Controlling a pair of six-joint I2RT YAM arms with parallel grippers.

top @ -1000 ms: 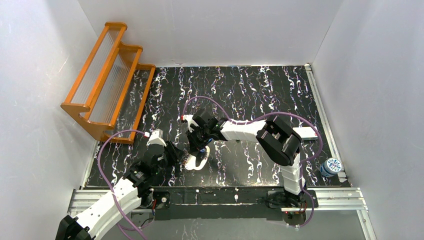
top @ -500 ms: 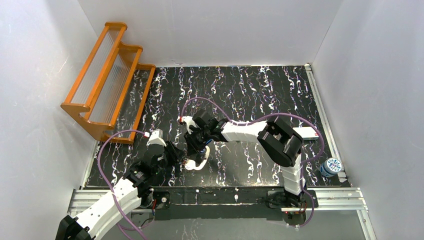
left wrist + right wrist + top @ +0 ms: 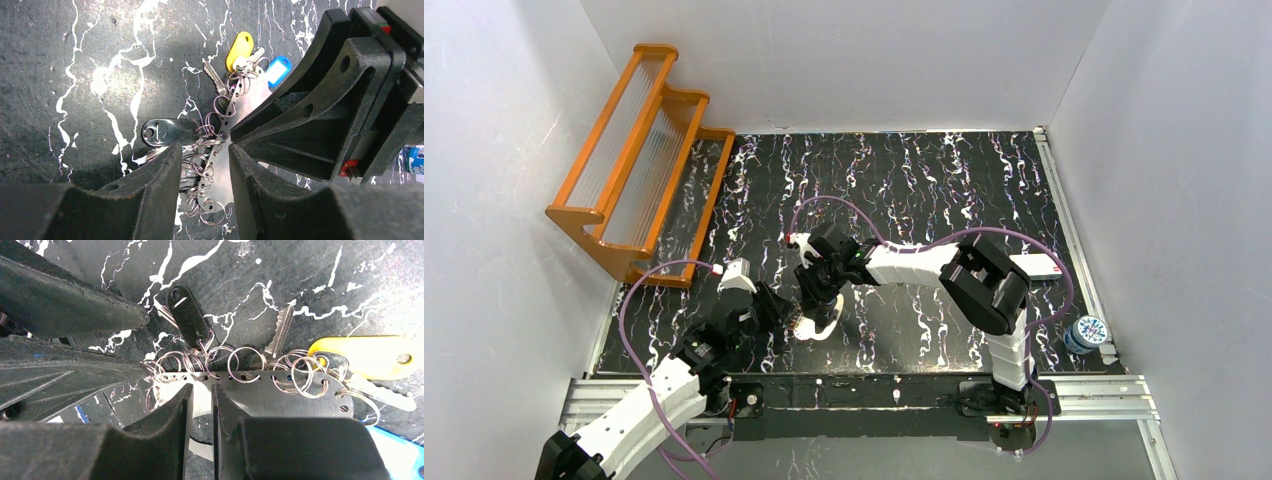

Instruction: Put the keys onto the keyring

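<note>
Right wrist: keyring [image 3: 260, 390] lies under right claw [image 3: 201, 390] tips.

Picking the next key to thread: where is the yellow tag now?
In the left wrist view, the yellow tag lies on the table at the keyring's far end, upper centre, just left of the blue tag.

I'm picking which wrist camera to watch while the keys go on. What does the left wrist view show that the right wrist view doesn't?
Only the left wrist view: the blue tag whole, and the right tool seen from outside, its tips at the keyring. Only the right wrist view: the left tool seen from outside, at the picture's left. Both: the keyring, its wire rings, the black tag and the yellow tag.
</note>
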